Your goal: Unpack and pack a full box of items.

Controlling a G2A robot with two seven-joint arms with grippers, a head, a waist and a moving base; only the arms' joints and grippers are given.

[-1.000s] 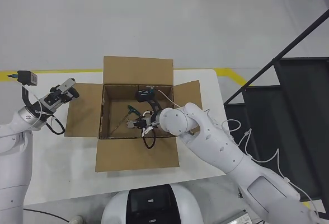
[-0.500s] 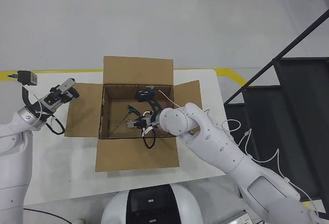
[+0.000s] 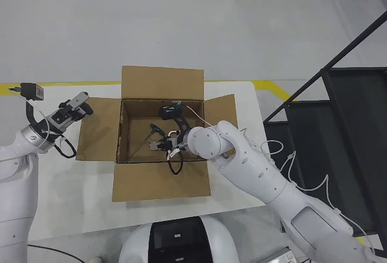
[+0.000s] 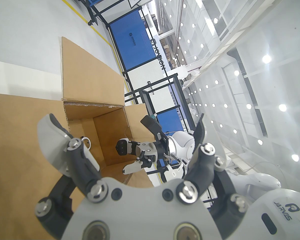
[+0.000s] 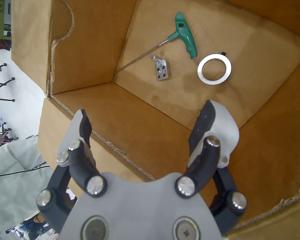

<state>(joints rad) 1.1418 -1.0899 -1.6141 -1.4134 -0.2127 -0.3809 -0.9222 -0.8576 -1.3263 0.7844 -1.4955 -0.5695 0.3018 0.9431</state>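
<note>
Presently the right tool (image 5: 145,112) hangs inside the open cardboard box (image 5: 90,26), spread wide and holding nothing. On the box floor lie a green T-handle key (image 5: 187,38), a metal ring (image 5: 214,69) just beside it and a small bracket (image 5: 161,69). The left tool (image 4: 125,123), also wide open and empty, is poised at the box's flap near the worktop's (image 3: 62,197) left edge.

The brown cardboard box (image 3: 160,82) stands upright with all four flaps folded outward. On its floor lies a green T-handle hex key (image 5: 186,38) – flat, its long thin shaft pointing into a corner. A silver metal ring (image 5: 199,69) lies flat just beside the handle's end, with a small drilled metal block (image 5: 162,70) near the shaft.
</note>
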